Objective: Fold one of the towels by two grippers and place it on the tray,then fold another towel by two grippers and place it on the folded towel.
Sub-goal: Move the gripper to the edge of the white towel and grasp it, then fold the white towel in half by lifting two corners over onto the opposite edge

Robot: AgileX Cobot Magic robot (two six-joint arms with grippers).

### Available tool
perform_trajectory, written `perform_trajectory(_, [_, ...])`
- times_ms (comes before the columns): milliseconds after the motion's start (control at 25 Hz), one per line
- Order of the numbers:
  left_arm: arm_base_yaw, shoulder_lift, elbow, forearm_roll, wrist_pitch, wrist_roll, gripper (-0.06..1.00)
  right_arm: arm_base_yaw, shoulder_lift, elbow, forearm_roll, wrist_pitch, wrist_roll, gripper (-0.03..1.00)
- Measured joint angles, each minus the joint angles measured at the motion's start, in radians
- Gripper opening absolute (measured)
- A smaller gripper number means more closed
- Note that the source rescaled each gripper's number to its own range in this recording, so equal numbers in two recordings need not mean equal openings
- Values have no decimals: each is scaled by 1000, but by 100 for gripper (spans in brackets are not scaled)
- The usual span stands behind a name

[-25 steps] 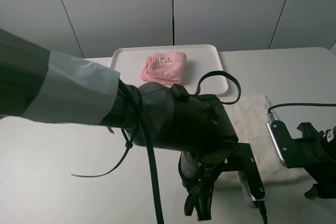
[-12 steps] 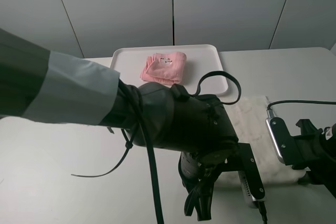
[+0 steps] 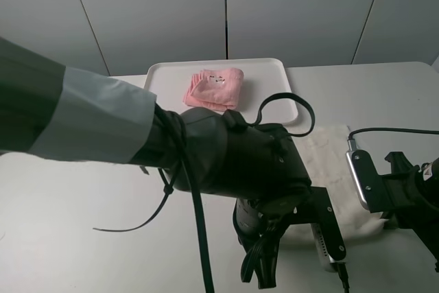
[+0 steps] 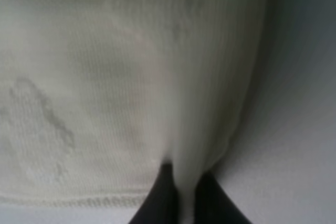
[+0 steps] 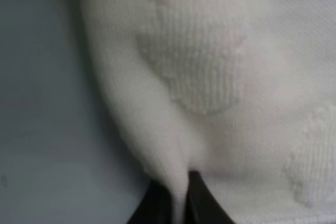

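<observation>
Pinching cream towel (image 4: 131, 77), seemingly, both grippers (image 4: 186, 182) (image 5: 178, 187).

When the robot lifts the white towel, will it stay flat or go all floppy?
Probably floppy: the cream towel bunches into a soft ridge where the right end effector pinches it. It would likely sag between grips, since the left end effector pinches only a thin fold. Its nubby weave probably resists slipping.

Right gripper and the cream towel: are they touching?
Touching. The right wrist view shows the right gripper shut on a ridge of the cream towel, with the cloth pinched up between its two black fingertips.
</observation>
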Motion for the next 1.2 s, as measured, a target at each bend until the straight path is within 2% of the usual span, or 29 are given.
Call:
perform_trajectory(440, [4,-60,9,4,-51,-22,0,0,-142,2,26,2,140,0])
perform_trajectory(720, [48,-88,9,-8,-51,-42,0,0,-247,2,90,99,181,0])
perform_trajectory(880, [93,-147,9,-55,-82,-44,0,0,-275,2,111,121,244,0])
perform_trajectory(1040, [142,-197,9,-116,-107,-46,0,0,-301,4,153,112,304,0])
perform_trajectory(1200, [174,-208,9,-129,-125,-46,0,0,-347,4,192,36,434,0])
